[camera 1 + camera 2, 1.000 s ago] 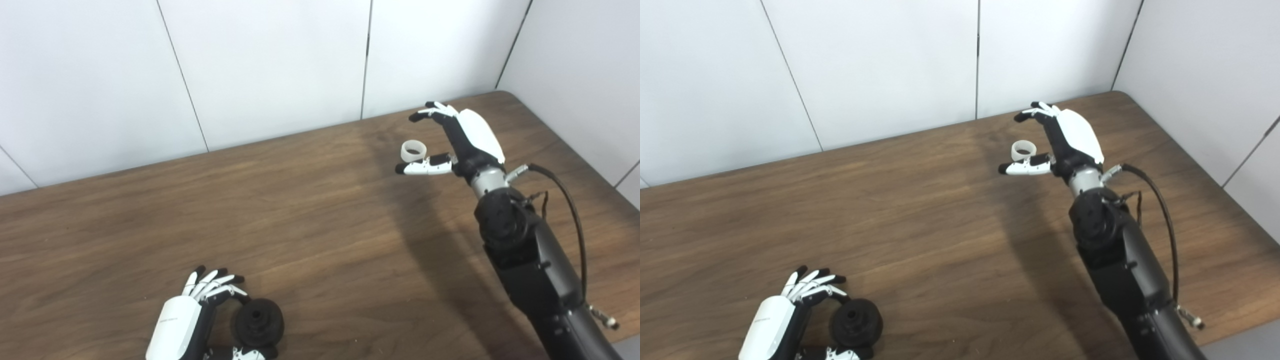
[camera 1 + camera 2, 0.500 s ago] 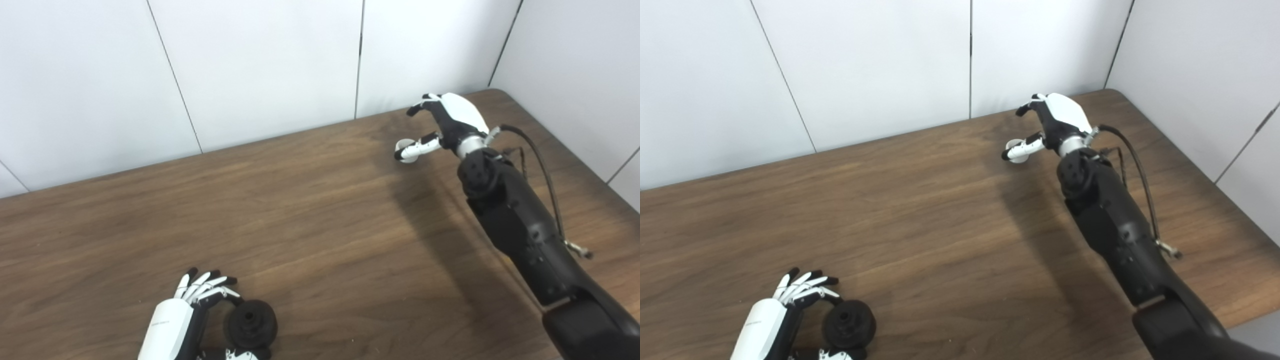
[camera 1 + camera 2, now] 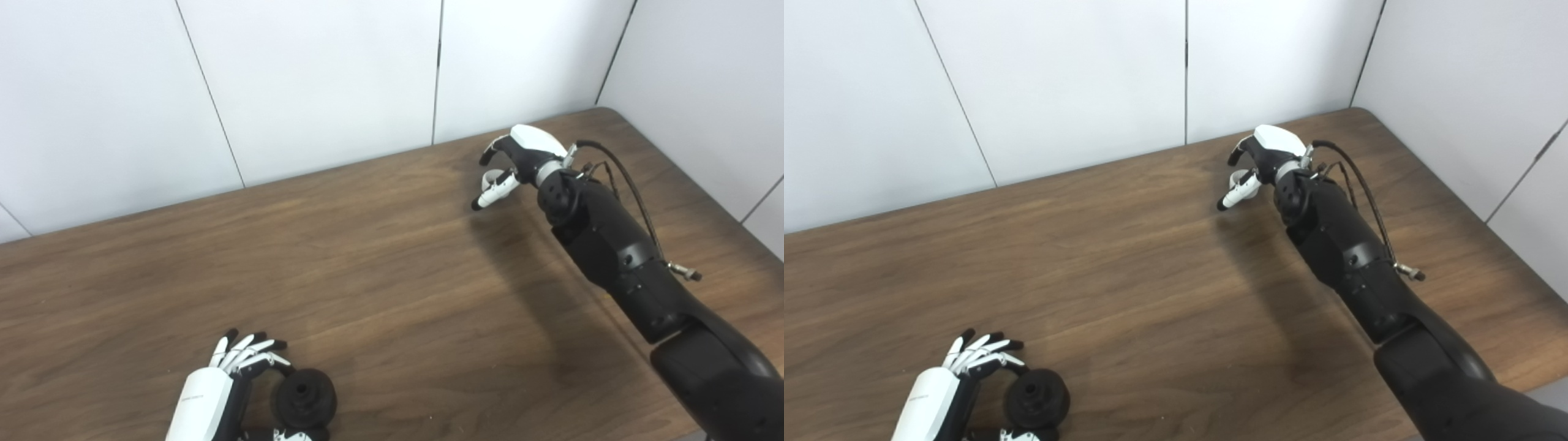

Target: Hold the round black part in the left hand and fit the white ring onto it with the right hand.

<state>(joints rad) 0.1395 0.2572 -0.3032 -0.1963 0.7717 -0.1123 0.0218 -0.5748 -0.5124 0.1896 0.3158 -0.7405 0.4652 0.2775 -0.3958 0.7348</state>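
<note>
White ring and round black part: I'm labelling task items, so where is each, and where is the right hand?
white ring (image 3: 489,180), left eye view, its visible rim behind the thumb.
round black part (image 3: 304,398), left eye view, its top face.
right hand (image 3: 517,154), left eye view, hand's middle.

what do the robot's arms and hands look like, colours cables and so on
Both hands have a white shell on the back and slim white fingers with black tips. The right hand joins a silver wrist collar, then a bulky black arm with a thin black cable looping beside it. Of the left hand, faint grey lettering marks the shell.
</note>
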